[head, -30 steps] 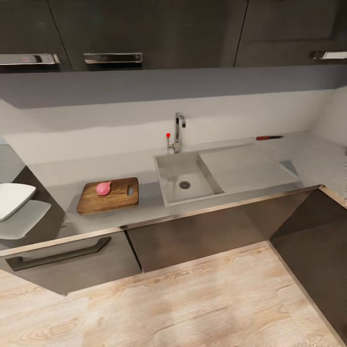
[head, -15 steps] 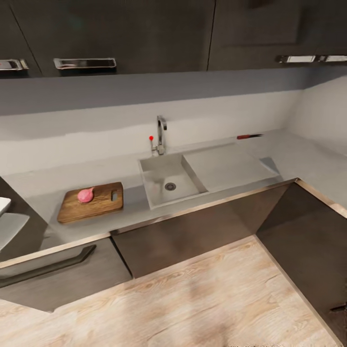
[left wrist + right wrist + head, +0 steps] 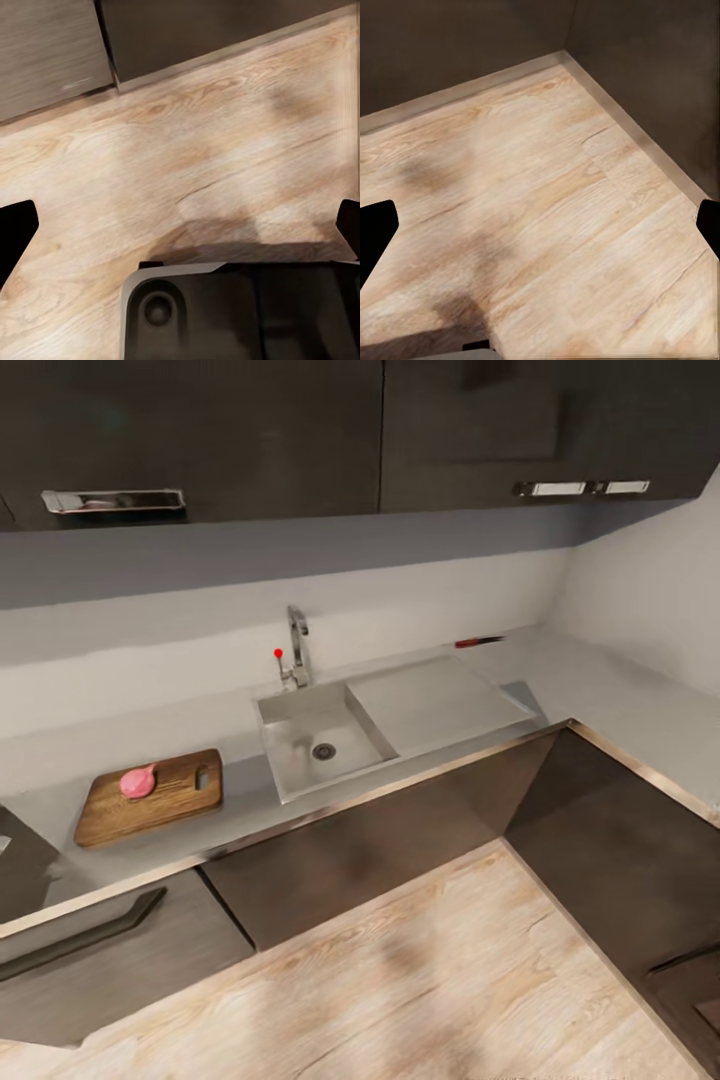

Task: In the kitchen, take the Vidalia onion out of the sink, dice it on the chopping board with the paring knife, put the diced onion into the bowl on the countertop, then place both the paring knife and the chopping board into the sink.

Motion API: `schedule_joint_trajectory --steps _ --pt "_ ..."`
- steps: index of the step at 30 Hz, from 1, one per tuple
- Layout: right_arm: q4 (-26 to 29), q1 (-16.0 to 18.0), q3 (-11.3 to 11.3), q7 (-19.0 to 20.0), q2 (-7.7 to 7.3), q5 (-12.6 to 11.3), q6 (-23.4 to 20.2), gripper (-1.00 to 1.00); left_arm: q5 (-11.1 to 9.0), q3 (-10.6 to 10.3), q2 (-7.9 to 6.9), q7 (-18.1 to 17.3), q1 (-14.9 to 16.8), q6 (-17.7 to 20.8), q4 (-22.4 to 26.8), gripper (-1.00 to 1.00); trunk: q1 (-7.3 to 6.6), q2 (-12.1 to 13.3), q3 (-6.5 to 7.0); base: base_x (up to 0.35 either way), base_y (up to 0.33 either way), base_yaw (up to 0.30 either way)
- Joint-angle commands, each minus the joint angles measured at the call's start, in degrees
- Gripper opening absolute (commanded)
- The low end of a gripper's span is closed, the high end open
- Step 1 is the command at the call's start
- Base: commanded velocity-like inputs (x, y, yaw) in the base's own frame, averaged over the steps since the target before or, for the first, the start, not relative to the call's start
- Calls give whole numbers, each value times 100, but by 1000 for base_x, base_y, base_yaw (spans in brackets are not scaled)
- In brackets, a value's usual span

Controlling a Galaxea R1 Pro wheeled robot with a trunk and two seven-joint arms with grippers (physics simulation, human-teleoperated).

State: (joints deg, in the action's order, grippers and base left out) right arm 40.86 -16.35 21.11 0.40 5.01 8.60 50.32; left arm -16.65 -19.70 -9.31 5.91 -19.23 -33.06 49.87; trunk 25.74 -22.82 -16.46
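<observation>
The pink Vidalia onion (image 3: pixel 138 781) lies on the brown chopping board (image 3: pixel 150 797), which rests on the grey countertop (image 3: pixel 240 715) left of the sink (image 3: pixel 322 745). The basin holds nothing but its drain. The paring knife (image 3: pixel 480 642) lies by the back wall, beyond the drainboard (image 3: pixel 430 700). The bowl is out of view. My left gripper (image 3: pixel 180 229) hangs open over the wooden floor, fingertips (image 3: pixel 16 229) wide apart. My right gripper (image 3: pixel 540 229) is open too, above floor near a cabinet corner.
The chrome tap (image 3: pixel 296 650) with a red knob stands behind the basin. Dark cabinets (image 3: pixel 380 830) run under the countertop, which turns a corner at the right (image 3: pixel 640 710). Wall cabinets (image 3: pixel 300 430) hang above. My base (image 3: pixel 240 311) is on the plank floor (image 3: pixel 400 980).
The whole head view has swung to the right, so the board, sink and knife sit further left in the picture, and the white bowl has slipped off the left edge. The things themselves have not moved.
</observation>
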Motion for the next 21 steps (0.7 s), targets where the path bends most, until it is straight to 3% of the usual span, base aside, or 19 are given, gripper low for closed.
schedule_joint_trajectory --steps 1,10,15,16,18,19,20,21 --pt "10 0 33 4 9 54 5 100 -6 -34 -9 59 1 -11 2 100 4 -10 -3 0 0 -209" --pt "76 0 14 21 18 80 29 100 -5 -32 -1 59 5 -13 -108 100 4 -10 18 0 0 -121" --pt "898 6 -8 -24 43 115 -170 100 -5 -33 58 59 6 -16 -163 100 4 -10 19 0 0 -9" --pt "1271 7 -16 -36 53 121 -414 100 -5 -33 66 59 6 -16 -169 100 4 -10 19 0 0 -3" --pt "2210 8 -82 -49 77 125 -1335 100 -5 -33 73 59 7 -16 -180 100 4 -10 19 0 0 -1" --pt "2734 8 -138 -50 84 125 -1955 100 -5 -33 75 59 7 -14 -186 100 4 -10 19 0 0 0" --pt "3518 9 -217 -44 90 124 -2932 100 -5 -34 77 59 7 -14 -192 100 4 -10 19 0 0 0" --pt "3999 12 -250 -42 88 124 -3515 100 -5 -34 78 59 7 -15 -195 100 4 -10 19 0 0 0"
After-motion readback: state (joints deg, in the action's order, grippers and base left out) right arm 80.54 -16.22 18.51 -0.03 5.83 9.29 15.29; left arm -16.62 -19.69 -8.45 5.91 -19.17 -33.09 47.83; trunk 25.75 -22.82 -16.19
